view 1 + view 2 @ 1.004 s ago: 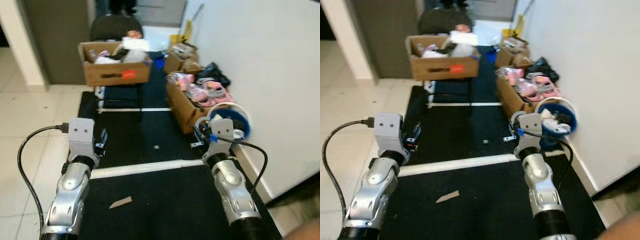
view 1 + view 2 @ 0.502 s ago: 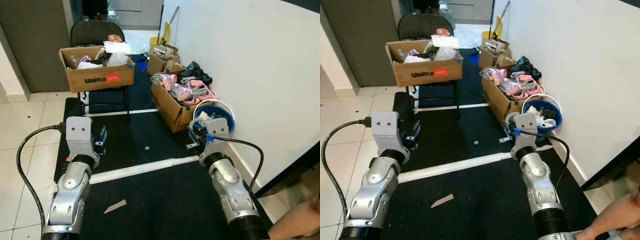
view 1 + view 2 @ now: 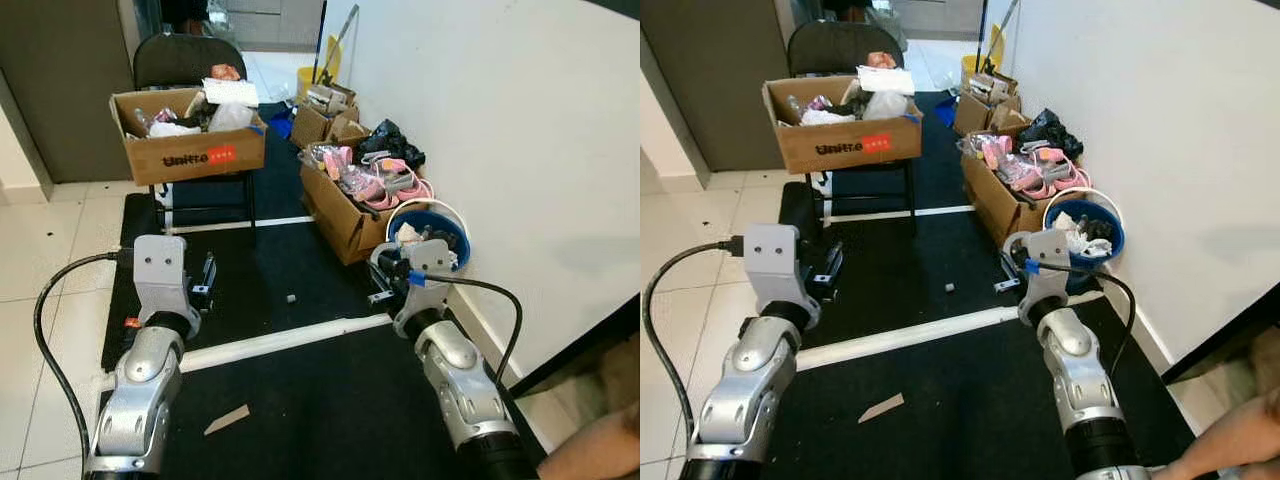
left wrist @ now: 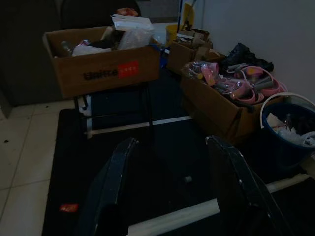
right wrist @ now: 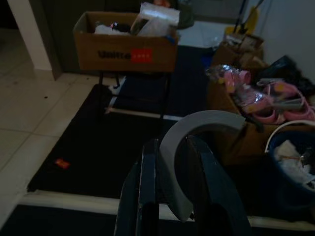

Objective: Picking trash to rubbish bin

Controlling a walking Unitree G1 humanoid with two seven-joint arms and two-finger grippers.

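Gripping a curved grey strip (image 5: 194, 147), the right gripper (image 5: 172, 196) has its fingers clamped on the lower end of the piece. The strip's long axis rises from the fingers and arcs over, its free end pointing toward the blue rubbish bin (image 3: 448, 236) by the wall. The bin holds crumpled trash and sits just beyond the gripper. The left gripper (image 4: 172, 189) hangs with fingers spread apart, holding nothing, above the black mat (image 3: 300, 400). A cardboard scrap (image 3: 226, 419) lies on the mat near a white stripe (image 3: 280, 340). A cardboard box (image 3: 188, 148) rests on a chair (image 3: 180, 60) farther off.
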